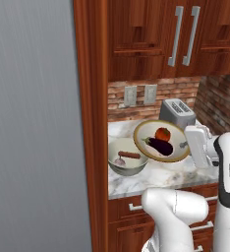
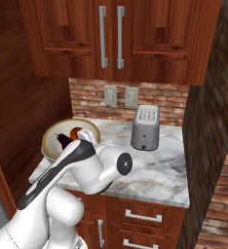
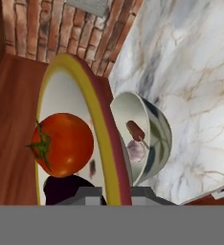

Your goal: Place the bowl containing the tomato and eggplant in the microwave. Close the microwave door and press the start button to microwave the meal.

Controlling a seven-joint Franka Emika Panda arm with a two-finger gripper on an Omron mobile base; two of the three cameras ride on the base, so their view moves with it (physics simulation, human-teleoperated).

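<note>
Your claw (image 3: 117,194) is clamped on the rim of the bowl (image 1: 146,132): in the hand view the two finger tips sit either side of the tan-brown edge, one inside, one outside. In the left base view the hand meets the bowl's right edge, but the fingers themselves are too small to make out there.

You have the bowl off the tabletop (image 1: 176,174), tilted, above the left part of the surface. The tomato (image 1: 162,134) and the eggplant (image 1: 160,145) lie inside it, side by side. In the hand view the eggplant (image 3: 66,187) is cut off at the bottom; you see only a dark purple lump beneath the tomato (image 3: 63,143).

In the right base view your own arm hides only the lower right part of the bowl (image 2: 52,132); most of the rim and good parts of both items are visible above the arm.

A deeper pale bowl (image 1: 128,165) stands near the tabletop's front left corner, just below the lifted bowl, with a reddish-brown sausage (image 1: 129,155) in it. A second, pinkish item beside the sausage cannot be identified.

A toaster (image 2: 145,127) stands toward the back edge, well apart from both bowls.
</note>
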